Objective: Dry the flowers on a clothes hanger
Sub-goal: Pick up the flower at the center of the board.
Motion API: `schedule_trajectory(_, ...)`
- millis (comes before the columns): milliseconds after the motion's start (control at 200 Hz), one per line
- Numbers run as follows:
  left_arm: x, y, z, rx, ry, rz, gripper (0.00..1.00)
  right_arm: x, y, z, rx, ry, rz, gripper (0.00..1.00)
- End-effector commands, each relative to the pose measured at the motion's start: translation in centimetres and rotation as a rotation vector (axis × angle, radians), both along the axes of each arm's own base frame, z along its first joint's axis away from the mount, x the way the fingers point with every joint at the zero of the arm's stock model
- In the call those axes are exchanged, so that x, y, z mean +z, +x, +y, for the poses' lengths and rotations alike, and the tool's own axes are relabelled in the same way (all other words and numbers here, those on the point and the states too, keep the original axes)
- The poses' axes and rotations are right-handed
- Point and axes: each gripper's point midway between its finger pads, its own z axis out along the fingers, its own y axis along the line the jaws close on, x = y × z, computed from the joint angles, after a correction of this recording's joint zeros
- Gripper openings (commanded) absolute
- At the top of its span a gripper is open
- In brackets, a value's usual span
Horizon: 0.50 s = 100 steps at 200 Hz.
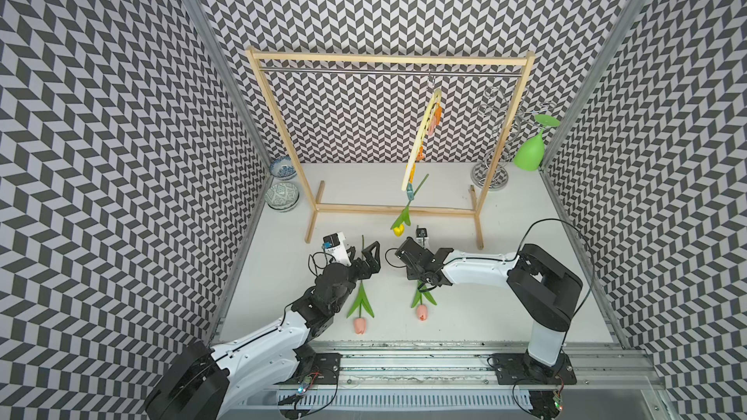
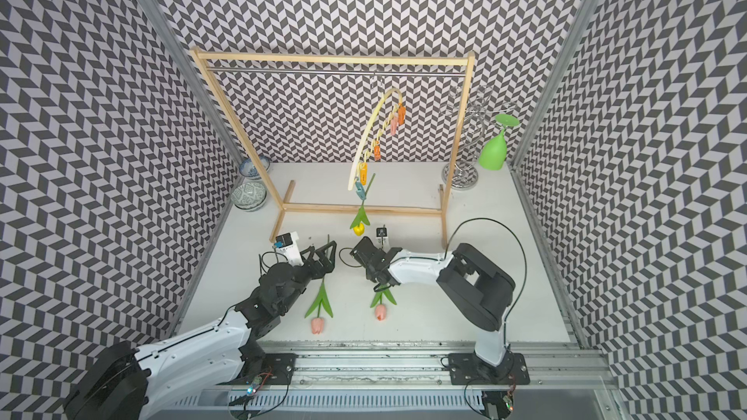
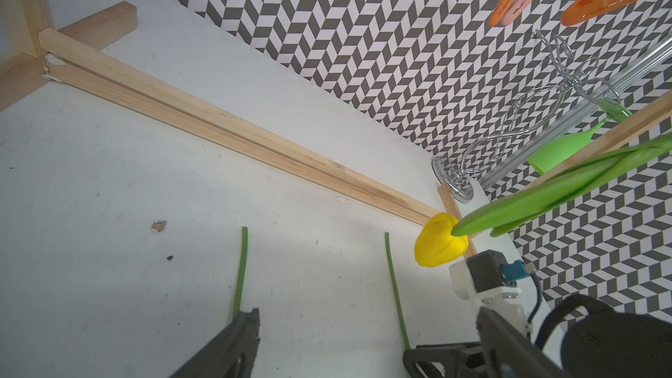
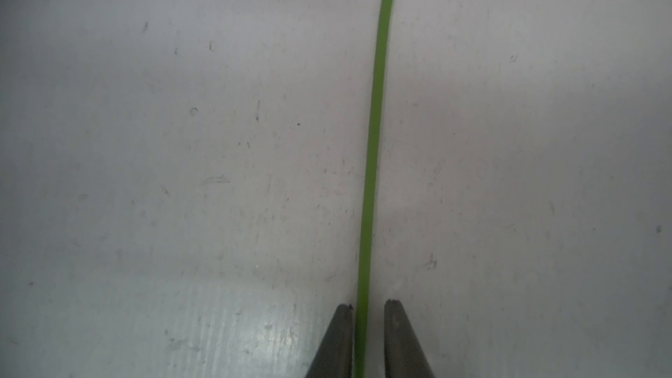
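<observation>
Right pincer [image 4: 367, 305] set narrow, straddling the stem [image 4: 374, 140] of one pink tulip on your desk [image 4: 182, 140], gap visible on one side; left pincer [image 1: 364, 254] wide over the other pink tulip [image 1: 359, 324]; yellow tulip [image 1: 399, 229] hangs head-down, pegged to the clothes hanger [image 1: 420, 135].

My counter [image 1: 465, 325] layout
Yellow tulip [image 1: 399, 229] hangs from the pale yellow plastic hanger [image 1: 421, 137]; two pink tulips [image 1: 359, 324] lie before it.

The left arm [image 1: 258, 341] and right arm [image 1: 477, 264] were clad in white shells with black joints; black cables [image 1: 550, 219] were looped from them, and black base plates [image 1: 509, 373] were bolted down.
</observation>
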Motion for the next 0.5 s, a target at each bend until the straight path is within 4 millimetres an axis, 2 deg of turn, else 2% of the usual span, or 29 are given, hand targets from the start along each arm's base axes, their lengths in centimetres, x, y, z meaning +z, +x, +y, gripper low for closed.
schedule_trajectory(0, 0.3, 0.1, 0.2, 0.004, -0.004, -0.019, 0.96, -2.7, -2.3, -0.7, 0.022, -0.036, 0.104, 0.17)
schedule_trajectory(45, 0.3, 0.0, 0.3, 0.005, -0.003, -0.020, 0.96, -2.9, -2.5, -0.6, 0.024, -0.035, 0.111, 0.13)
schedule_trajectory(110, 0.4, 0.0, 0.2, 0.003, -0.005, -0.023, 0.95, -2.9, -2.9, -0.7, 0.025, -0.027, 0.111, 0.00)
schedule_trajectory(205, 0.5, 0.0, 0.3, 0.003, -0.006, -0.027, 0.95, -1.9, -3.0, -0.7, 0.029, 0.007, 0.091, 0.00)
schedule_trajectory(356, 0.6, 0.0, 0.4, 0.008, -0.003, -0.033, 0.95, 3.1, -2.3, -0.7, 0.031, 0.137, -0.045, 0.00)
schedule_trajectory(496, 0.6, 0.0, 0.5, 0.012, 0.005, -0.036, 0.95, 8.5, -1.8, -2.2, -0.001, 0.261, -0.212, 0.00)
